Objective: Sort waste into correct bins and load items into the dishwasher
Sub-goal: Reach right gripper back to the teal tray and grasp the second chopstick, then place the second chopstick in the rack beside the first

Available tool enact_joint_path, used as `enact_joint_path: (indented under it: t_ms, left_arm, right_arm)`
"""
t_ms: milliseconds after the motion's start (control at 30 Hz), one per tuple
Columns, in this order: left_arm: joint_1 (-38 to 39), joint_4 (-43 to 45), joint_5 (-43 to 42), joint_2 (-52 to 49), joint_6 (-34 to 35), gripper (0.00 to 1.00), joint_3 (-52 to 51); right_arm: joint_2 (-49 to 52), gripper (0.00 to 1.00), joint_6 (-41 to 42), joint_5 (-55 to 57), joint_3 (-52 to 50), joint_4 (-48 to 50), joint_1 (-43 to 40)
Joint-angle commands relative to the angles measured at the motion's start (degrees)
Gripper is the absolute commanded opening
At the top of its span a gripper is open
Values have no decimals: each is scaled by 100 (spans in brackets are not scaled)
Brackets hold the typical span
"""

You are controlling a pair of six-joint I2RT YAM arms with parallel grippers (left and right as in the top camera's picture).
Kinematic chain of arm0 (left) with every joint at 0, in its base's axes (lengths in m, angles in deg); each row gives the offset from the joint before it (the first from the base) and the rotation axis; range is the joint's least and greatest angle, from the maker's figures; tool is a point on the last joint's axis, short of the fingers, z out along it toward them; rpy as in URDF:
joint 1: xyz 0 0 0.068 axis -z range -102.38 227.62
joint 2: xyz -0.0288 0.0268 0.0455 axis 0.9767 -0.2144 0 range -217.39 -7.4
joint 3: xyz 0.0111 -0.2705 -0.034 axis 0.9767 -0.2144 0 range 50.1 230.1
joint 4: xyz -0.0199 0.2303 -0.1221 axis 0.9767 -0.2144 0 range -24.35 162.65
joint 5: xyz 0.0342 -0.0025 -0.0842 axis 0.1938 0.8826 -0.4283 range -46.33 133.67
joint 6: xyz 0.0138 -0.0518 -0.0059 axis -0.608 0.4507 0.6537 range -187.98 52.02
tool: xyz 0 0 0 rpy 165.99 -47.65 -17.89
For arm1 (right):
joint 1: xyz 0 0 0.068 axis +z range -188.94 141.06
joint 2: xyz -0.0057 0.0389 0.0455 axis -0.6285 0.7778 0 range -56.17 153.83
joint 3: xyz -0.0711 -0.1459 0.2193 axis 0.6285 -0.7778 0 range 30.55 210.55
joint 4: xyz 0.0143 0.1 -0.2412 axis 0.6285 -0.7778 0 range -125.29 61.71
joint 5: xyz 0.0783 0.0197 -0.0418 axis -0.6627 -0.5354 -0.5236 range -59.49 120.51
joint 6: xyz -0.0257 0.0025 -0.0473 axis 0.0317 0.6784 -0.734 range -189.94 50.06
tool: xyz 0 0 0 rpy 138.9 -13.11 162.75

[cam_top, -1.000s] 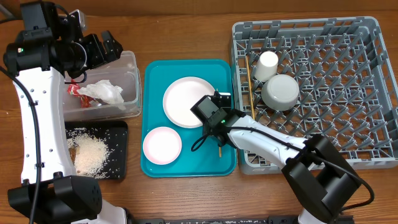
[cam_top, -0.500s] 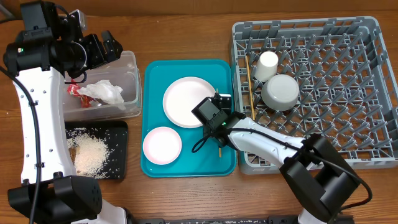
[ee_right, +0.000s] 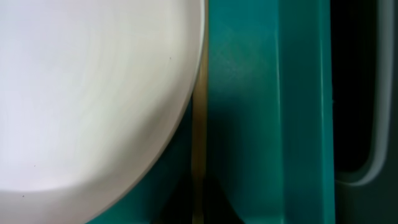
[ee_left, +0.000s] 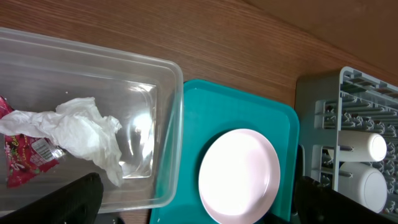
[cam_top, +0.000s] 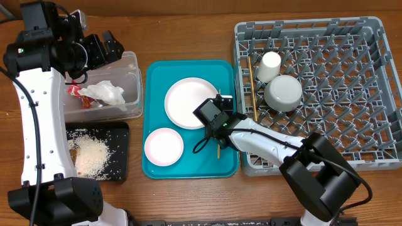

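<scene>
Finding one, change: a second ago my right claw (cam_top: 215, 125) stood part open over the chopstick (cam_top: 218, 150) on the teal tray (cam_top: 157, 72); it has now closed down fully. In the right wrist view the thin wooden stick (ee_right: 199, 137) runs between the plate's edge and the tray's raised rim, straight into the dark gap at my fingertips. I therefore judge the claw closed on the chopstick, not on air. From overhead the stick's free end has shifted slightly left, which agrees with a grip taking hold.

Meaning for the task: the chopstick is secured but not yet lifted; it belongs in the grey rack (cam_top: 377, 94), where its partner (cam_top: 250, 81) already lies along the left edge beside the white cup (cam_top: 270, 66) and the greyish bowl (cam_top: 283, 92). The pink plate (cam_top: 190, 102) and the small pink bowl (cam_top: 164, 146) remain on the teal tray, still to be loaded.

Waste: the tissue (cam_top: 103, 92) and red wrapper (ee_left: 25, 155) lie in the clear tub (cam_top: 132, 81); rice (cam_top: 93, 154) lies in the black tray (cam_top: 119, 129). My left claw (cam_top: 105, 47) hangs over the tub's far edge, unchanged, spread fully wide and holding nothing.

Finding two, writing: the red wrapper carries print, too small to read; no brand or label is legible elsewhere.
</scene>
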Motion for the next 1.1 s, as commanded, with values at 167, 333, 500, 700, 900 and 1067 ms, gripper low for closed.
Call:
enact_joint_path:
  t_ms: [167,333,500,700,900,1067]
  left_arm:
    - [4,22,37,-11,116,100,101]
    - [4,22,37,-11,116,100,101]
    - [4,22,37,-11,116,100,101]
    - [4,22,37,-11,116,100,101]
    - [4,22,50,-11,116,100,103]
    - [4,22,59,-11,116,100,101]
  right_arm:
    - [17,4,-448,616,870,-769,-24]
    - [-2,4,-610,1106,1679,-1561,-24]
    - [-9,4,-662,1617,2382,-1996,-197]
    - [-20,4,-1397,1558,2898,-2247,-737]
    - [-17,4,-2422,636,2929,-2199,-1534]
    - [-17,4,-2979,-188,2924,-2216,-1947]
